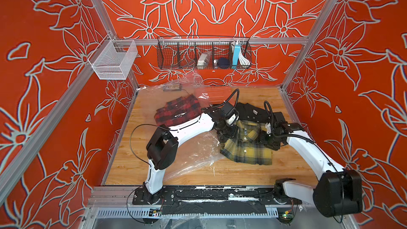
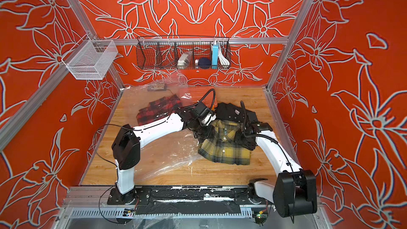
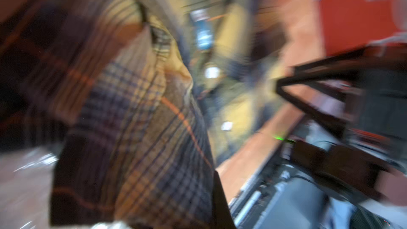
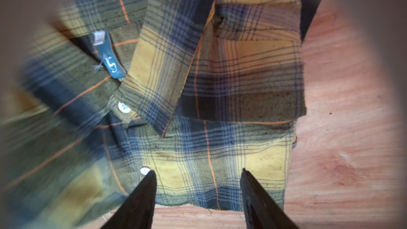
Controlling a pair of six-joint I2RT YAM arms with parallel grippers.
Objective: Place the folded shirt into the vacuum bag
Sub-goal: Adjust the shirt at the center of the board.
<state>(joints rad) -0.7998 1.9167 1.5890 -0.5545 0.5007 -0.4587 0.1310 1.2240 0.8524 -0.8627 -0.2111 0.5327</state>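
Nearest me stand two arms, left arm [image 1: 182, 128] and right arm [image 1: 308, 148]. One vacuum bag [image 1: 193, 150] covers the counter's [image 1: 242, 172] left half, with one red plaid shirt [image 1: 178, 111] inside. Just beside its edge lies one yellow plaid shirt [image 1: 246, 148], overlapping one black shirt [image 1: 251, 112]. Left pincer [image 1: 225, 132] is clamped on the yellow plaid shirt; right pincer [image 4: 198, 172] gapes above it, empty. One teal neck label [image 4: 110, 60] carries writing I cannot read.

Teal collar label [image 4: 109, 56] on yellow plaid shirt [image 4: 220, 98]: script unreadable.
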